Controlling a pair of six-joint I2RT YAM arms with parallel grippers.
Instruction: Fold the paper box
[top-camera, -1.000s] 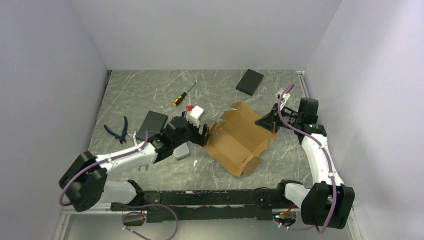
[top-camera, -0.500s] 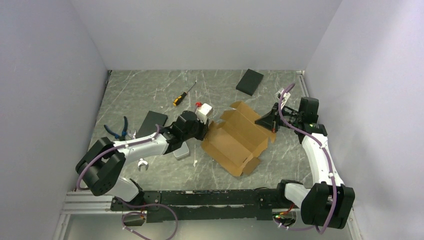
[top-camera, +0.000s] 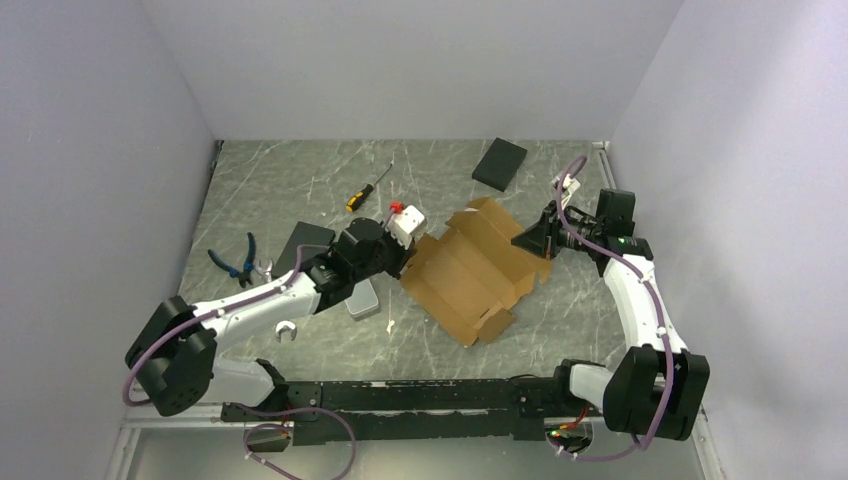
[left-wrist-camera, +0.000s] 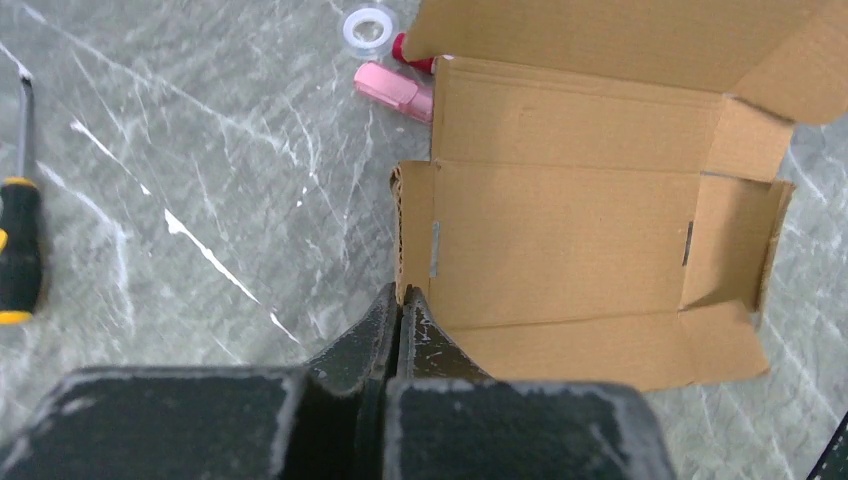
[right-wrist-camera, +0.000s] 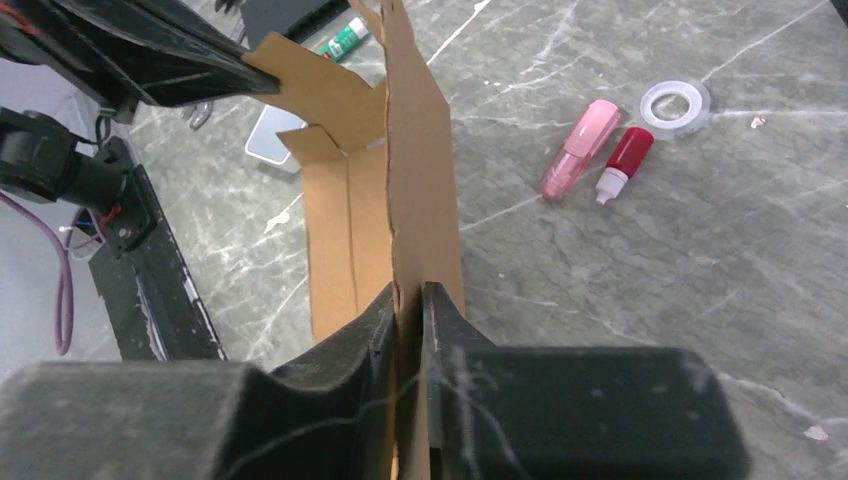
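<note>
The paper box (top-camera: 470, 275) lies opened out in the middle of the marbled grey table (top-camera: 300, 180), a little to the right, set on a diagonal between the two arms, its tan inside facing up and its flaps spread.

The left gripper (left-wrist-camera: 400, 298) is at the box's left end. Its fingers are pressed together on the near corner of the left flap, whose edge runs straight into the seam between them.

The right gripper (right-wrist-camera: 408, 292) is at the far-right side of the box (its own wrist view shows this best). Its two fingers are clamped on a panel that stands on edge between them.

Just beyond the box's far-left flap lie a clear tape ring (left-wrist-camera: 369, 21), a pink tube (left-wrist-camera: 393, 88) and a red-capped bottle (right-wrist-camera: 625, 155), close together.

A grey tin (top-camera: 362, 298) sits on the near side of the left arm's wrist, and a black slab (top-camera: 303, 248) lies just left of that arm. Blue-handled pliers (top-camera: 236, 258) lie further left.

A yellow-and-black screwdriver (top-camera: 367, 189) lies toward the far side. A second black slab (top-camera: 499, 163) rests near the far edge, just beyond the box.
</note>
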